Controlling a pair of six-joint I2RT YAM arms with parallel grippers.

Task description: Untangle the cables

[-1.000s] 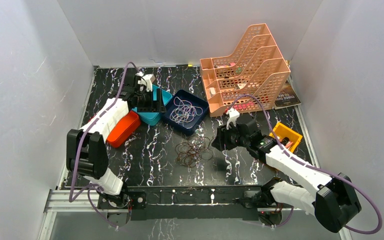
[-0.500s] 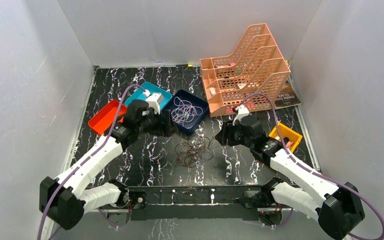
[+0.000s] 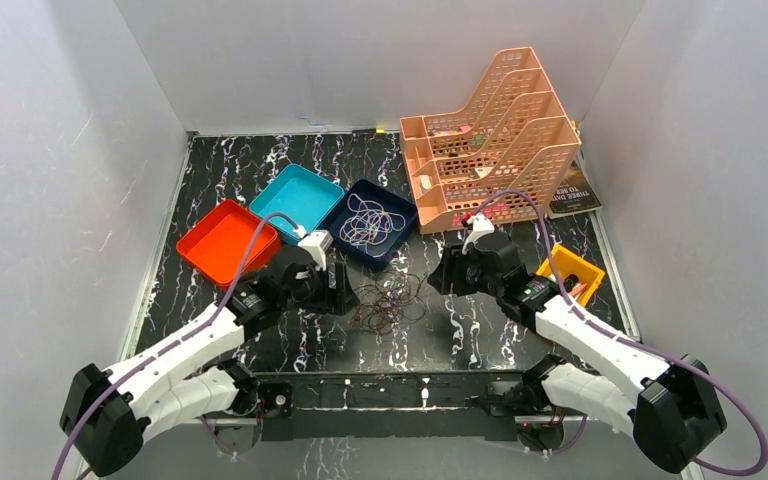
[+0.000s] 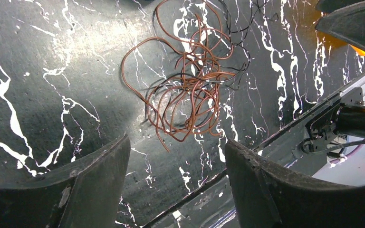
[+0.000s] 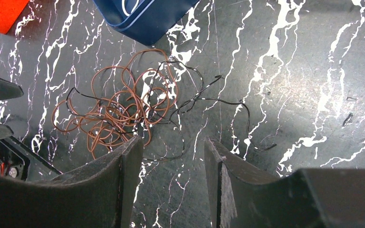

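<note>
A tangle of brown and black cables [image 3: 388,300] lies on the black marble table, between the two arms. It shows in the left wrist view [image 4: 190,92] and in the right wrist view [image 5: 123,111], where a black strand [image 5: 237,111] trails to the right. Whitish-lilac cables [image 3: 368,222] lie in the navy tray [image 3: 345,235]. My left gripper [image 3: 345,290] is open and empty just left of the tangle. My right gripper [image 3: 440,278] is open and empty just right of it, above the table.
An orange tray [image 3: 192,247] and a teal tray [image 3: 282,185] sit left of the navy one. A peach file rack [image 3: 520,140] stands at the back right, a book [image 3: 572,195] beside it. A yellow bin [image 3: 582,265] is behind the right arm.
My left arm has swung from the teal tray down to the near side, beside the brown tangle. My right gripper has shifted slightly. The cables have not moved.
</note>
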